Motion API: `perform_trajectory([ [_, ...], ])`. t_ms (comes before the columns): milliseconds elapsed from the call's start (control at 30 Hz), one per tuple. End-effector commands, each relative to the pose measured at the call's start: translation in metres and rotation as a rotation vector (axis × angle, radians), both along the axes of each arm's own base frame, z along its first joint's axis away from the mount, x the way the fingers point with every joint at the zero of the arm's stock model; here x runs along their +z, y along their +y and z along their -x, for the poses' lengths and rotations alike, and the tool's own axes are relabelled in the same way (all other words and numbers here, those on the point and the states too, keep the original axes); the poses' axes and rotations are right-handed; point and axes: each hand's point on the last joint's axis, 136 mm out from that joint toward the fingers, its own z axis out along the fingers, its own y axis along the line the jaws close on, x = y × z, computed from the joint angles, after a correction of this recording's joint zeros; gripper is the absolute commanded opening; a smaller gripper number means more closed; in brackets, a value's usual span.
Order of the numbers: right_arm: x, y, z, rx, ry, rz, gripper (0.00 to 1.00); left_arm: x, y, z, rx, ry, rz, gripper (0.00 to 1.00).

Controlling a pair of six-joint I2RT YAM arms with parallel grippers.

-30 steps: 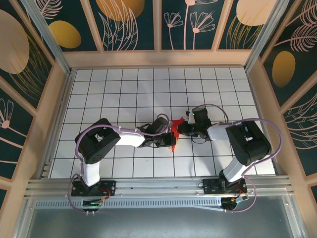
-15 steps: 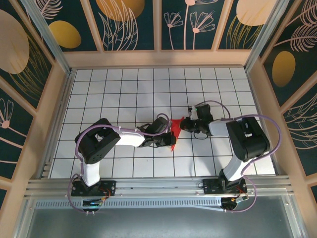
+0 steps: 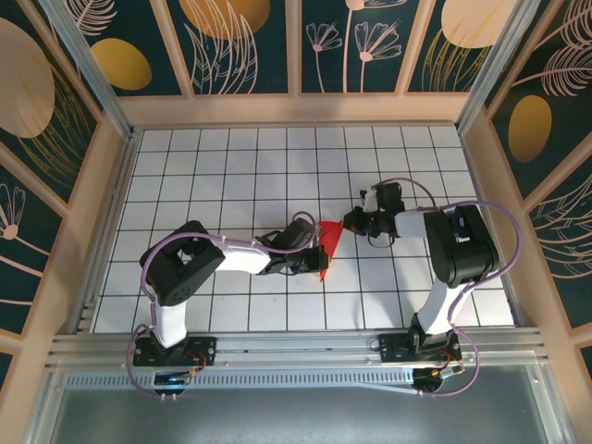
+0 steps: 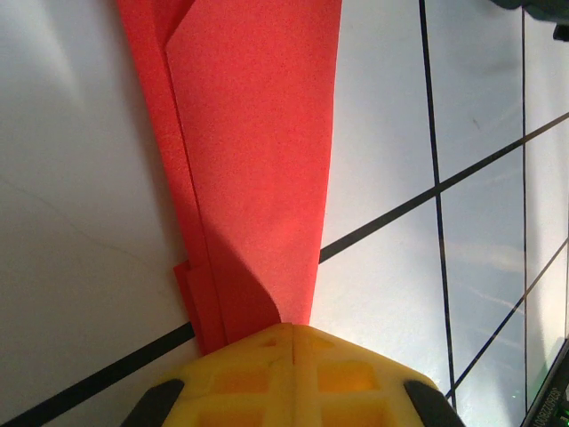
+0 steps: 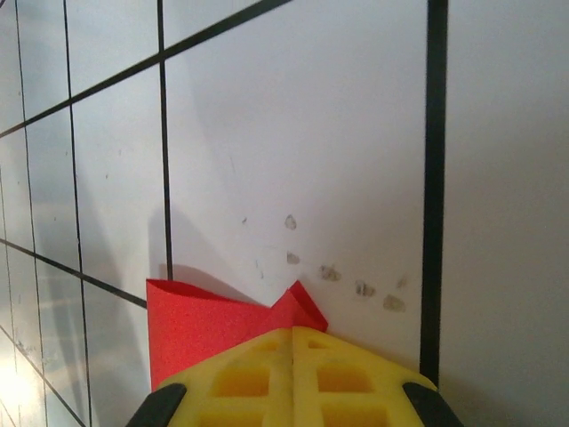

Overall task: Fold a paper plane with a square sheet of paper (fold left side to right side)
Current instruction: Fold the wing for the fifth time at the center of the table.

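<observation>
Yellow ribbed fingertips of your left claw (image 4: 293,331) were pressed together with no gap, pinching the near end of the thin bright red paper sheet (image 4: 258,160). The sheet ran away from them as a narrow, layered strip with a folded edge along its left side. Your right claw (image 5: 293,331) was likewise shut tight, with a small red corner of that sheet pressed under its tips. Seen from above, the paper sat between the two claws, a little right of the middle of the white table ruled with black grid lines (image 3: 231,166). Your left claw was at the paper's near end and your right at its far right corner.

You seemed to be mid-fold on an already narrowed sheet, not a flat square. The next move probably called for your left claw to anchor while your right slid back along the fold to press the crease. You would then need to press it flat without tugging the thin paper apart.
</observation>
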Motion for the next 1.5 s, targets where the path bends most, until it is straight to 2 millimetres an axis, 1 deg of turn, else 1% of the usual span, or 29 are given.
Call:
perform_trajectory([
  [0,-0.009,-0.032,-0.03,-0.089,-0.049,0.114,0.0,-0.046,0.043,0.023,0.016,0.097,-0.193,0.0],
  [200,0.007,-0.038,-0.04,-0.097,-0.08,0.118,0.0,-0.044,0.042,0.022,0.017,0.091,-0.185,0.0],
  [300,0.02,-0.036,-0.036,-0.091,-0.09,0.102,0.0,-0.042,0.041,0.021,0.02,0.086,-0.18,0.0],
  [367,0.029,-0.033,-0.026,-0.089,-0.091,0.074,0.0,-0.042,0.041,0.02,0.023,0.083,-0.177,0.0],
  [467,0.041,-0.02,-0.001,-0.065,-0.077,0.012,0.0,-0.041,0.041,0.019,0.026,0.08,-0.174,0.0],
  [600,0.047,0.007,0.039,-0.006,-0.03,-0.042,0.0,-0.04,0.041,0.019,0.026,0.076,-0.176,0.0],
  [667,0.046,0.023,0.056,0.019,0.002,-0.088,0.0,-0.039,0.041,0.019,0.028,0.076,-0.176,0.0],
  [733,0.045,0.038,0.068,0.04,0.027,-0.129,0.0,-0.039,0.041,0.018,0.028,0.074,-0.175,0.0],
  [833,0.043,0.052,0.073,0.057,0.05,-0.145,0.0,-0.039,0.042,0.019,0.029,0.076,-0.177,0.0],
  [967,0.031,0.062,0.079,0.071,0.091,-0.135,0.0,-0.038,0.042,0.018,0.03,0.074,-0.175,0.0],
  [1067,0.019,0.063,0.082,0.067,0.119,-0.114,0.0,-0.038,0.042,0.018,0.03,0.072,-0.175,0.0],
  [1267,0.002,0.059,0.082,0.049,0.153,-0.074,0.0,-0.039,0.041,0.018,0.029,0.075,-0.175,0.0],
  [1400,-0.011,0.052,0.085,0.036,0.196,-0.022,0.0,-0.034,0.039,0.017,0.027,0.066,-0.167,0.0],
  [1467,-0.018,0.048,0.089,0.031,0.223,0.01,0.0,-0.026,0.036,0.014,0.033,0.05,-0.144,0.0],
])
